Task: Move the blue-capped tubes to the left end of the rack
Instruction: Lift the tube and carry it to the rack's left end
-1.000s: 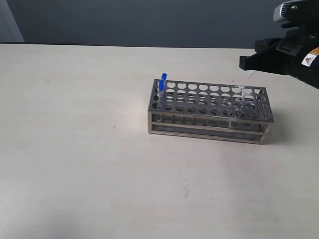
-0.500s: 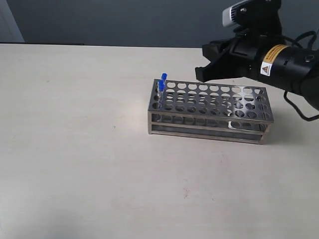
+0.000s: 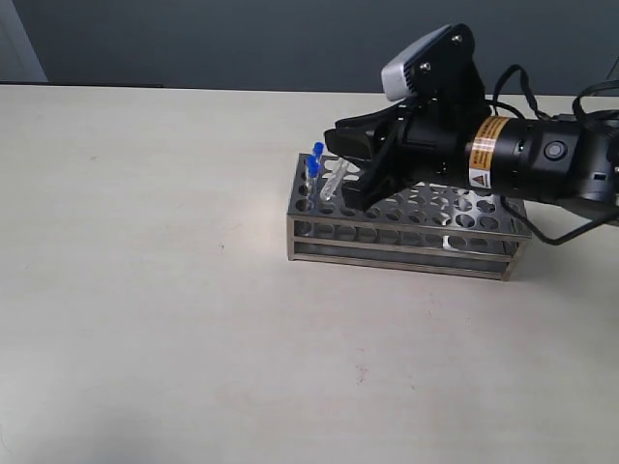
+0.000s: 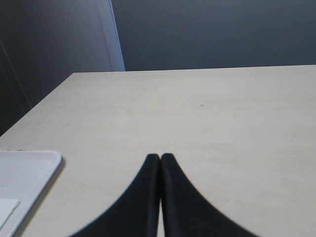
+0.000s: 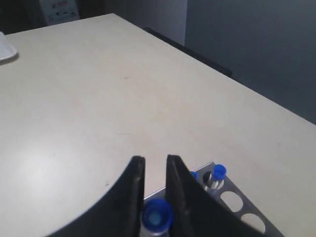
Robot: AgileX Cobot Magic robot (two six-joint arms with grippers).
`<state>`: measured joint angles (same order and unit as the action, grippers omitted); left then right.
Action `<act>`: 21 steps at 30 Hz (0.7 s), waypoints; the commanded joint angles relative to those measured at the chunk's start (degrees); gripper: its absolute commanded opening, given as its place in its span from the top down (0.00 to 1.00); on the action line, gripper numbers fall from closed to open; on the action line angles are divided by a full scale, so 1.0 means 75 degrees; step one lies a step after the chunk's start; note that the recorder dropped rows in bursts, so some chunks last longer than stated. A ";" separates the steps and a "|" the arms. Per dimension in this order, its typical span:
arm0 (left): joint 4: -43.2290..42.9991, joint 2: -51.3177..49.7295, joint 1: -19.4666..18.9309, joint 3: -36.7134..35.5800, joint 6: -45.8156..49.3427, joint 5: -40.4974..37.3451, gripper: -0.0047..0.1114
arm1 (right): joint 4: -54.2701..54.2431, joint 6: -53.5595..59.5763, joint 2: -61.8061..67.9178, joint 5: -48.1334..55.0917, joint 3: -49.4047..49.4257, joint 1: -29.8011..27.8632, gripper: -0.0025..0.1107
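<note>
The steel rack [image 3: 416, 242] stands on the table. Two blue-capped tubes [image 3: 314, 159] are upright in holes at its left end. My right gripper [image 3: 350, 166] hovers over that end, shut on a third blue-capped tube [image 3: 334, 181] that hangs tilted just above the top plate. In the right wrist view this tube's blue cap [image 5: 157, 216] sits between the fingers of the right gripper [image 5: 154, 160], and a seated tube [image 5: 217, 173] shows beyond on the rack [image 5: 247, 210]. My left gripper [image 4: 160, 157] is shut with nothing in it, over bare table.
A white tray [image 4: 22, 173] lies near the table edge beside the left gripper. The table [image 3: 145, 242] stretches to the left of and in front of the rack. The right arm's body covers the back right part of the rack.
The right arm has swept from the far right across the rack to its left end, carrying the tube. The two seated tubes have not moved.
</note>
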<state>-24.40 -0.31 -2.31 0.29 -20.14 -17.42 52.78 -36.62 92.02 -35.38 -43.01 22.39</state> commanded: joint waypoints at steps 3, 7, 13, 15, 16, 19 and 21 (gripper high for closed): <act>-0.0043 0.0041 0.0029 -0.0012 -0.0038 0.0070 0.96 | 0.1208 -0.0743 0.0420 -0.0333 -0.0514 0.0002 0.99; -0.0043 0.0041 0.0029 -0.0012 -0.0038 0.0070 0.96 | 0.1365 -0.0734 0.0648 -0.0353 -0.0713 0.0002 0.99; -0.0043 0.0041 0.0029 -0.0012 -0.0038 0.0070 0.96 | 0.1450 -0.0715 0.0962 -0.0370 -0.0977 0.0002 0.99; -0.0043 0.0041 0.0029 -0.0012 -0.0038 0.0052 0.96 | 0.1572 -0.0715 0.1077 -0.0370 -0.1100 0.0002 0.99; -0.0043 0.0041 0.0029 -0.0012 -0.0038 0.0052 0.96 | 0.1616 -0.0715 0.1130 -0.0382 -0.1169 0.0002 0.99; -0.0043 0.0041 0.0029 -0.0012 -0.0038 0.0052 0.96 | 0.1692 -0.0729 0.1281 -0.0366 -0.1330 0.0002 0.99; -0.0043 0.0041 0.0029 -0.0012 -0.0038 0.0052 0.96 | 0.1722 -0.0729 0.1381 -0.0366 -0.1389 0.0002 0.99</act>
<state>-24.40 -0.31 -2.31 0.29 -20.14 -17.42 64.91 -41.98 101.39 -37.66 -52.51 22.39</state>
